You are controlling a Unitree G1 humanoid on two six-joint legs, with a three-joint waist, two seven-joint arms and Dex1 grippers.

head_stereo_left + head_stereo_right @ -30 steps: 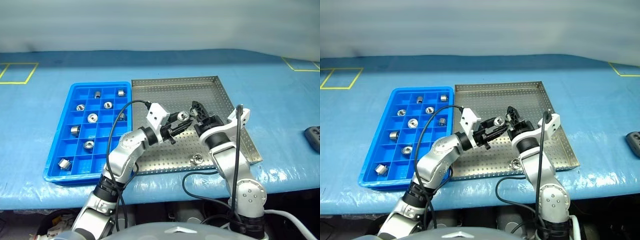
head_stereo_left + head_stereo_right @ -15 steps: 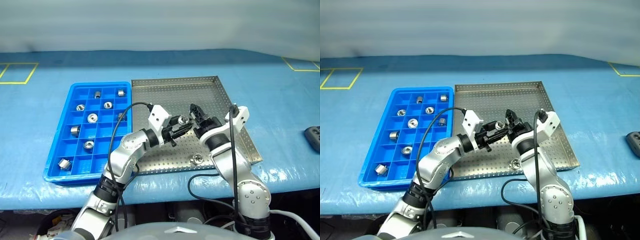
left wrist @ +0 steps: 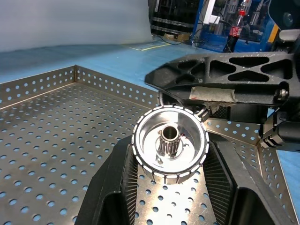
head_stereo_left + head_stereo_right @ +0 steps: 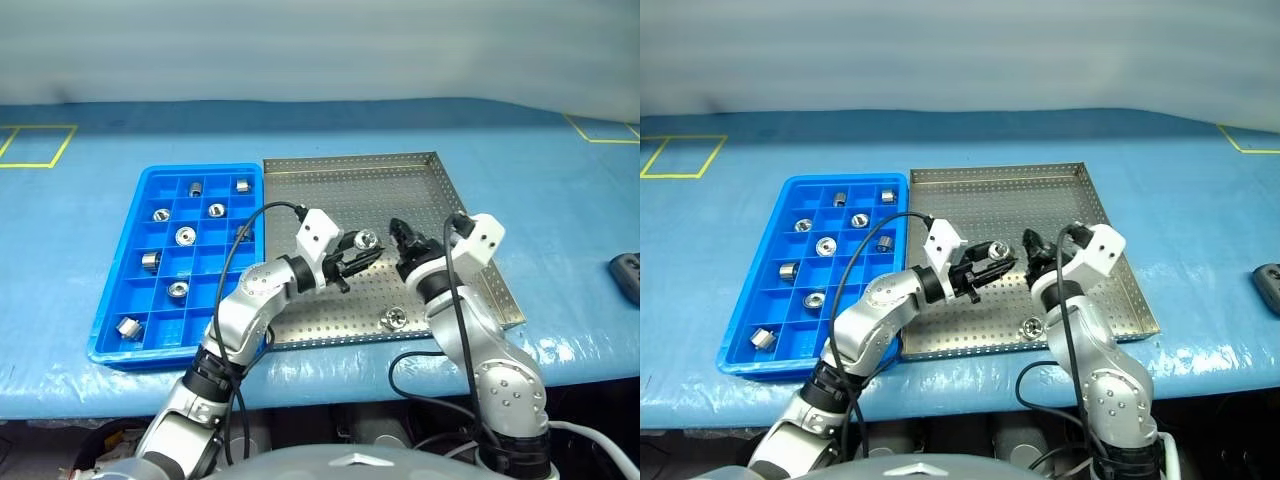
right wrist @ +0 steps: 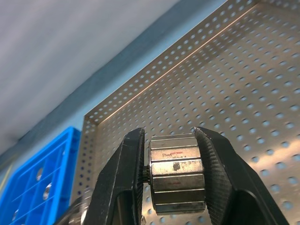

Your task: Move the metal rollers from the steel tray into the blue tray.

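Nearest to the robot, one small shiny metal roller point(image 4: 394, 318) lies on the perforated floor of the large flat steel tray point(image 4: 400, 175), close to its front rim. Above the tray's middle, the left gripper point(image 4: 362, 246) is closed on a silver flanged roller point(image 3: 169, 144). Just beside it, the right gripper point(image 4: 402, 231) is clamped on another ribbed metal roller point(image 5: 177, 174). To the left, touching the steel tray, the bright blue plastic tray point(image 4: 118, 270) holds several rollers point(image 4: 184, 236) in separate compartments.
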